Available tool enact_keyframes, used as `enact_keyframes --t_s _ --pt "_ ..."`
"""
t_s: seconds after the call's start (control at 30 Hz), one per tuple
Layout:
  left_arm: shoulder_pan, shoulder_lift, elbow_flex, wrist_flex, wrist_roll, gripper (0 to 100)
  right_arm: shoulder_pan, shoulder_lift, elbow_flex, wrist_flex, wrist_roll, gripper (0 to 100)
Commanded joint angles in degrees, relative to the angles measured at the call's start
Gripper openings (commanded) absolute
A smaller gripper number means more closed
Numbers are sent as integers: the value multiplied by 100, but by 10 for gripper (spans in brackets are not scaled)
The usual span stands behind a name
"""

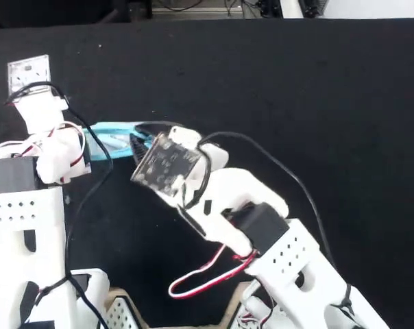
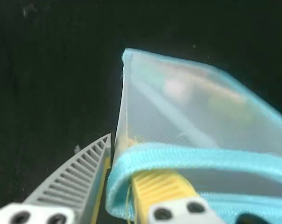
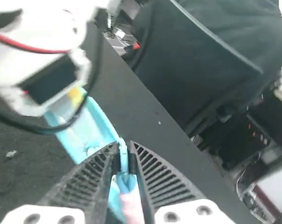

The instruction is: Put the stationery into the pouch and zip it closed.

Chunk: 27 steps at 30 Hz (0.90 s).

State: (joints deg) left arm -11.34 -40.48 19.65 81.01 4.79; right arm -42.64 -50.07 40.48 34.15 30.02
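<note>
Now the left gripper (image 2: 120,186) holds one end of the blue pouch (image 2: 192,121) with closed fingers, and the right gripper (image 3: 124,151) pinches its zip edge tightly.

The table (image 1: 310,89) is draped in black cloth from far edge to near edge. Toward its left side, about midway back, is the light-blue mesh pouch (image 1: 118,137) — a tiny pale speck (image 3: 10,153) lies on the cloth close by.
</note>
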Motion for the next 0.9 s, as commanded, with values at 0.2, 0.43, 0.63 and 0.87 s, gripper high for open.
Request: enact_keyframes --t_s 0.2,0.43,0.63,0.87 --pt "154 70 -1007 325 -44 30 -141 13 -989 -9 123 11" --pt "154 703 -1947 888 -62 30 -97 4 -945 18 149 11" --pt "127 1213 -2281 1160 -53 30 -97 -84 -1051 1222 18 16" --pt "136 1284 -2281 1116 -35 30 -105 -338 -505 2664 -1222 322"
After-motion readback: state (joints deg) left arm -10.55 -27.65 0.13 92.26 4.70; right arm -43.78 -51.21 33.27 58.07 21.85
